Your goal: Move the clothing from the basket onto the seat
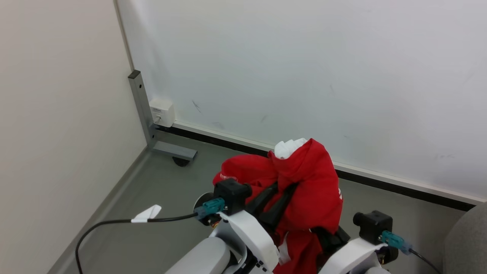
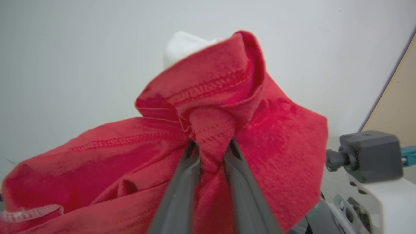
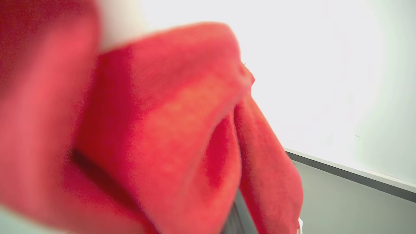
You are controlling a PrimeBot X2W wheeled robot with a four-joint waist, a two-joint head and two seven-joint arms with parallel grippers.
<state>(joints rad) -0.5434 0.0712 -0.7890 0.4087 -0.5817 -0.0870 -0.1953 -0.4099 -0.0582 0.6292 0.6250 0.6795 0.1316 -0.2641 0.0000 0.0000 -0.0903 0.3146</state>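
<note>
clothing point(image 1: 304, 186) aloft, frame centre | left gripper point(image 2: 212, 152) jaws clenched on a red fold | right gripper point(image 1: 330, 236) jaws buried (cannot tell) | risk — thin pinch slips, it drops short of seat point(image 1: 468, 239), lower right

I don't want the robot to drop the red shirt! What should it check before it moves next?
1. Grip of left claw on shirt: ok, a fold is pinched tight between its fingers.
2. Grip of right claw: cannot tell, the shirt drapes over it.
3. Shirt off the floor: cannot tell, its lower end runs out of the head view.
4. Sight of seat: ok, its grey edge shows at the lower right.
5. Black cable clear of shirt: ok, it trails off to the left.
</note>
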